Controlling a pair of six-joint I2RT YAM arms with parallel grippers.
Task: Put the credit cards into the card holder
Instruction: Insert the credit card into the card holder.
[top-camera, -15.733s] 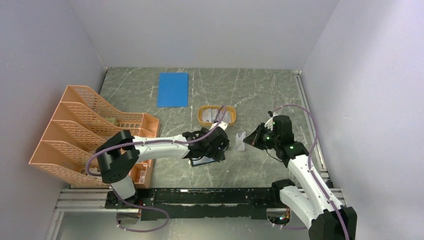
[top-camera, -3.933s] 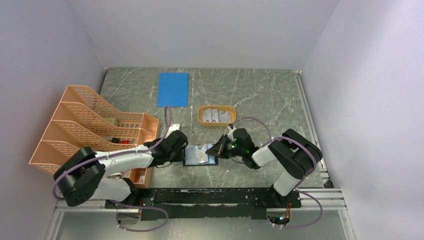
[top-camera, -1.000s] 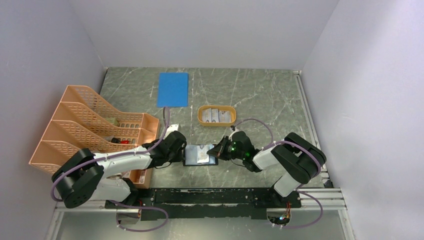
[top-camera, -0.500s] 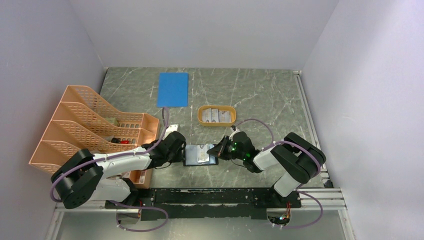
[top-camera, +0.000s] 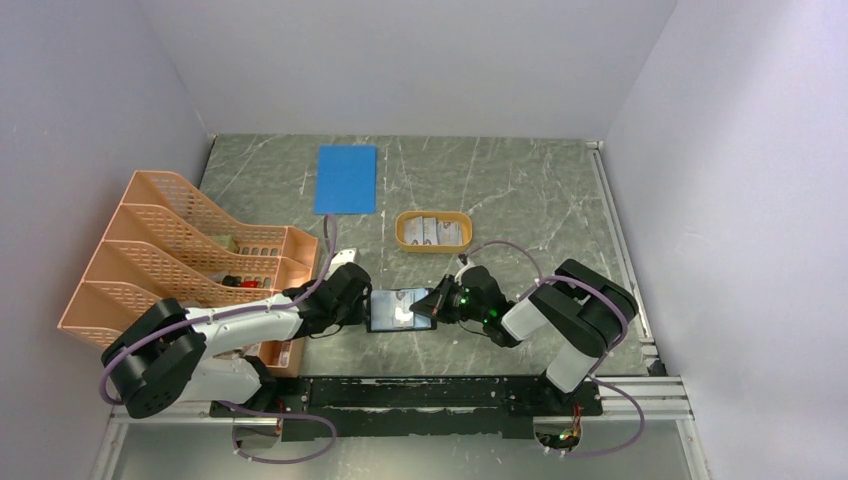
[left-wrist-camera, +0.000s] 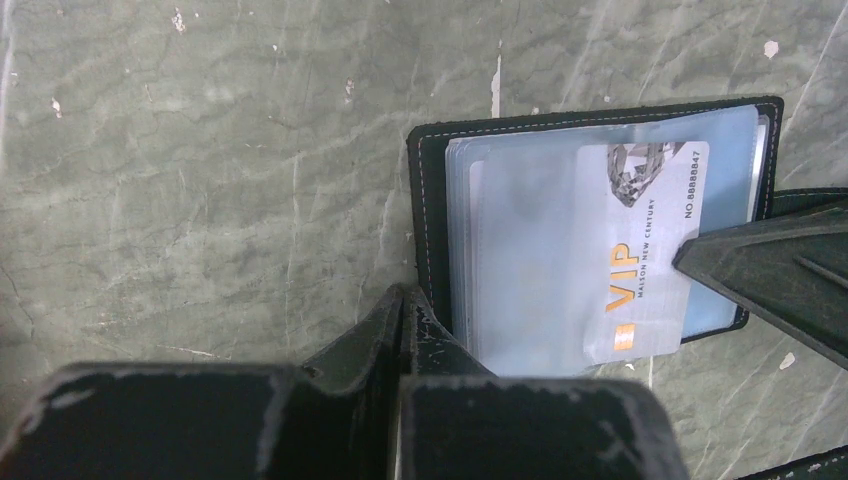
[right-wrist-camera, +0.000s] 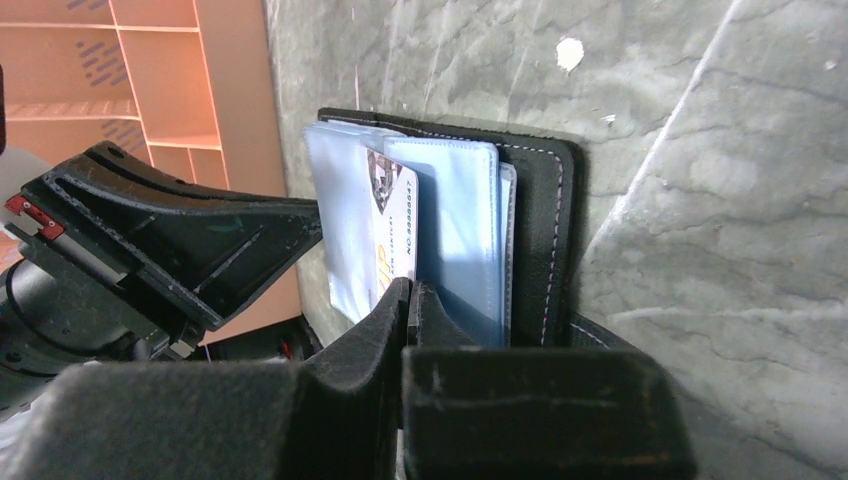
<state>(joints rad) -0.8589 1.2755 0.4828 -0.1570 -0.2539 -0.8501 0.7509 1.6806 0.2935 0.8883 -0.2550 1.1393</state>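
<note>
VIP print on credit card (left-wrist-camera: 645, 262) readable only from left wrist, left claw (left-wrist-camera: 402, 300) and right claw (right-wrist-camera: 408, 290) closed

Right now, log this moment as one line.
left gripper: shut, at wallet edge | right gripper: shut, tip against card | card: between wallet sleeves | tray: cards inside
</note>
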